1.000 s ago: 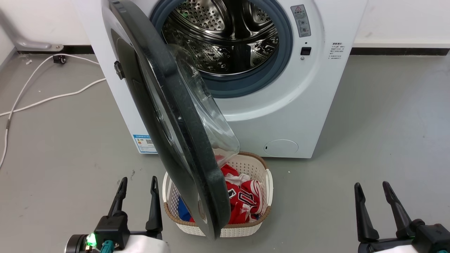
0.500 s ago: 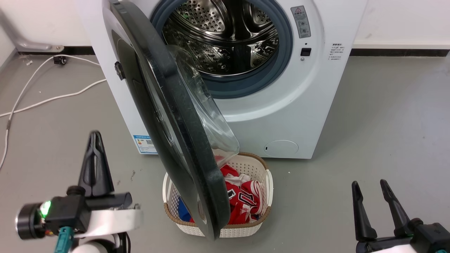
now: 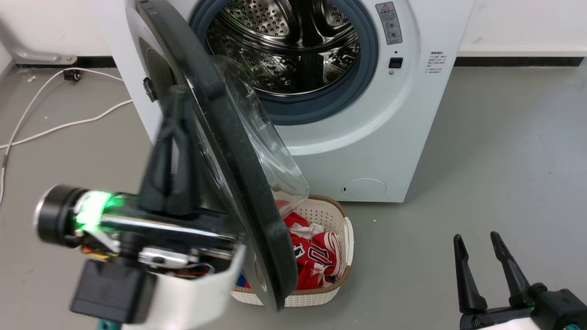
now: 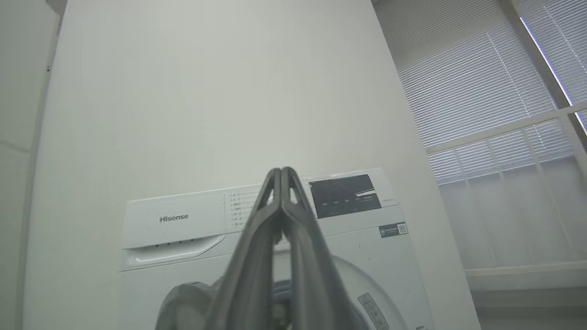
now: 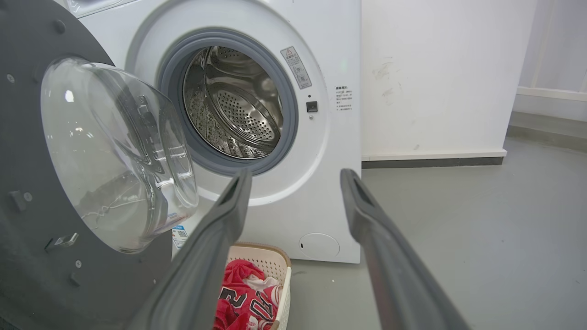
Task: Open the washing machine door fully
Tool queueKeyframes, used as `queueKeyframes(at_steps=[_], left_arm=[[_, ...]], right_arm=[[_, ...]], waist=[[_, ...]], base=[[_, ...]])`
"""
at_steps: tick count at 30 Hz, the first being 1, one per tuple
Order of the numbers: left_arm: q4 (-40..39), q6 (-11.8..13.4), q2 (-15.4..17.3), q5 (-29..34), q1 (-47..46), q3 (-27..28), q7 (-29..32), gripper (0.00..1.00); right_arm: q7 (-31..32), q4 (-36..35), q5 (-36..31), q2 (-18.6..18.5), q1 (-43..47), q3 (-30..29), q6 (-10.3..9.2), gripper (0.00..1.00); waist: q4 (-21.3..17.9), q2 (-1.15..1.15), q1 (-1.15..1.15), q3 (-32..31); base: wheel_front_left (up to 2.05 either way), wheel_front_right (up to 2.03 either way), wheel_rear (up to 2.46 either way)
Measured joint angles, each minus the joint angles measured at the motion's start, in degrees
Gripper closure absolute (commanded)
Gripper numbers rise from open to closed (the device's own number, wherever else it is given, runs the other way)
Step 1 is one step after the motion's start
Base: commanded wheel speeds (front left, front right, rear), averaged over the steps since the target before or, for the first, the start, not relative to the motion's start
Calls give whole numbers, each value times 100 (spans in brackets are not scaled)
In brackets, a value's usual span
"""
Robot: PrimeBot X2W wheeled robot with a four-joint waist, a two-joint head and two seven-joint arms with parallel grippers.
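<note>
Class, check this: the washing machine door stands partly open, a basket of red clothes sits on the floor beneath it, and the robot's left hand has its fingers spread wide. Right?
Not quite: the left wrist view shows the left hand with its fingers pressed together. The washing machine door does stand partly open, with the basket of red clothes on the floor beneath it.
</note>
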Motion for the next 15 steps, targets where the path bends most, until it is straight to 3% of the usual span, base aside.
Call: queueKeyframes(at_steps=[5, 15], left_arm=[[-151, -156, -25, 40, -263, -969, -1, 100], [202, -280, -42, -21, -252, -1940, -1, 100]], right_arm=[[0, 11, 1, 0, -7, 52, 0, 0], [0, 21, -18, 0, -21, 96, 0, 0]], waist=[[-31, 0, 0, 10], [-33, 0, 0, 20]], base=[[0, 0, 0], [0, 0, 0]])
